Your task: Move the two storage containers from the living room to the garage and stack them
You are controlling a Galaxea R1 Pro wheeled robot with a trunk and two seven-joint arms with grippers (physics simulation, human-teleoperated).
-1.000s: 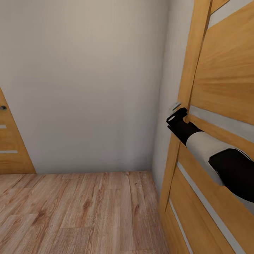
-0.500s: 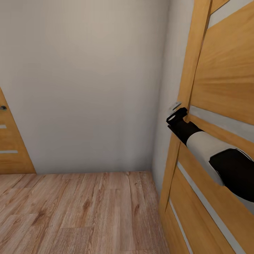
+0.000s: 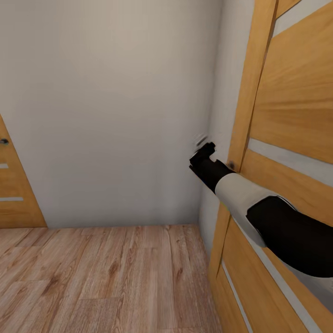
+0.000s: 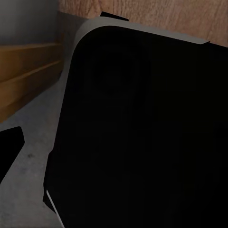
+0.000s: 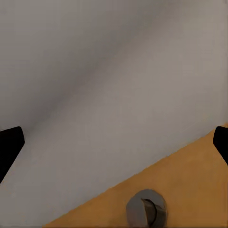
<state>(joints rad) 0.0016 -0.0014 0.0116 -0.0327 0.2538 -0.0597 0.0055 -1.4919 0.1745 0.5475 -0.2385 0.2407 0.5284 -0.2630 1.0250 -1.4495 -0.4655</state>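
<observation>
At three o'clock, beside the wooden door (image 3: 286, 115), right gripper (image 3: 204, 149) with fingers spread, empty, near handle (image 5: 146, 209). Containers unseen. Risk: a misaligned reach could slip off the handle, door unopened.

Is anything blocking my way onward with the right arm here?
Yes. A wooden panel door stands right beside the right gripper, and the white wall closes off the view ahead. In the right wrist view the door's metal knob lies just past the open fingertips, ungrasped. No storage container is in view.
</observation>
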